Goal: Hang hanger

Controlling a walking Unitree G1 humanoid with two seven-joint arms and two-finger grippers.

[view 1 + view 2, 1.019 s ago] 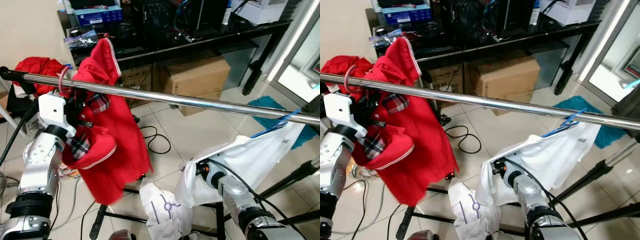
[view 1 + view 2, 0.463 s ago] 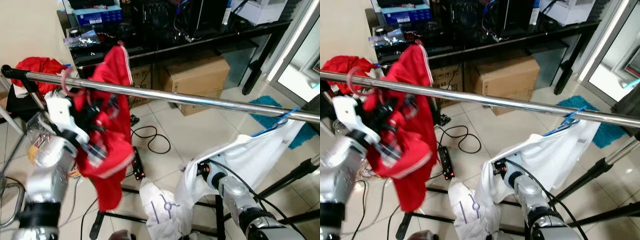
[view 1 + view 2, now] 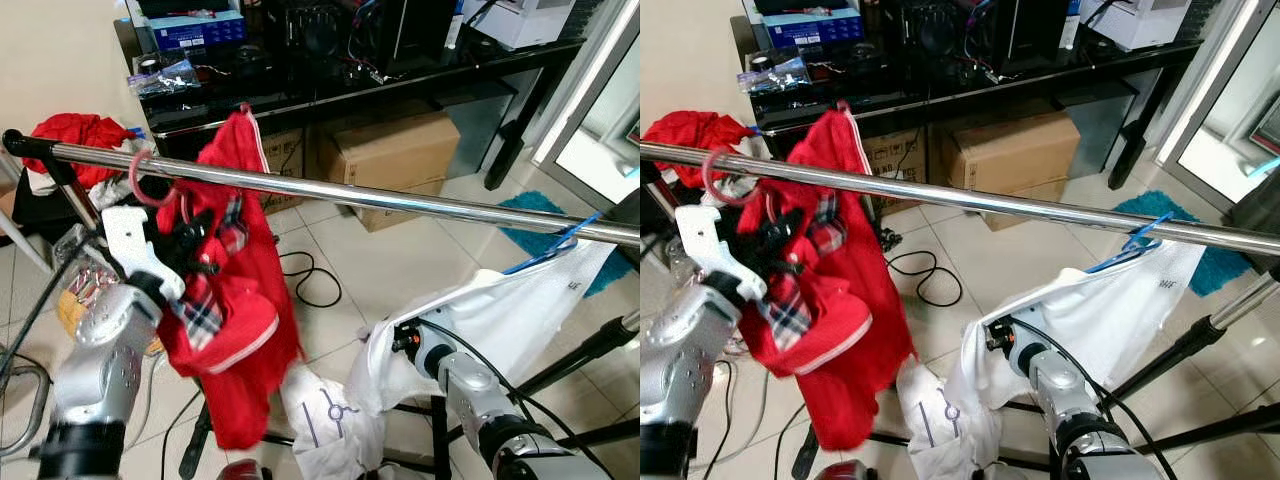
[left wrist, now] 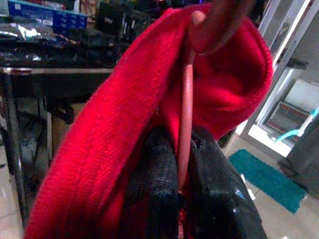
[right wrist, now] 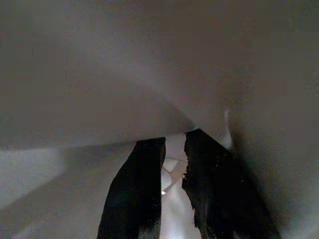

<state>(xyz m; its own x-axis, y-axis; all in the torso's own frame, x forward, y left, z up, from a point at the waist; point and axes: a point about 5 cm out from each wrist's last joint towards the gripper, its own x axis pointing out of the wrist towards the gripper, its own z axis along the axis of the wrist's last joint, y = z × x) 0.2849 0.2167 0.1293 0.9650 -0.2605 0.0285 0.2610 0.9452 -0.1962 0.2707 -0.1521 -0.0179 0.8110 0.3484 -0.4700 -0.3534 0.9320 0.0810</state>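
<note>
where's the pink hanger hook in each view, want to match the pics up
Left eye view: the pink hanger hook shows in front of the steel rail near its left end, above the left pincer.
Right eye view: same hook in front of the rail, far left.
Left wrist view: the hanger's pink stem rises between the black fingers, against the red garment.
Right wrist view: only white cloth is visible there.
Shared landmark: the red garment.

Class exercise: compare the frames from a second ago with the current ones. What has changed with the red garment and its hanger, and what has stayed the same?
The left gripper, still clamped on the pink hanger, has dropped lower below the rail. The hook is still off the rail, and the red garment has swung and hangs longer. The right gripper stays inside the white shirt, and the blue hanger stays on the rail.
</note>
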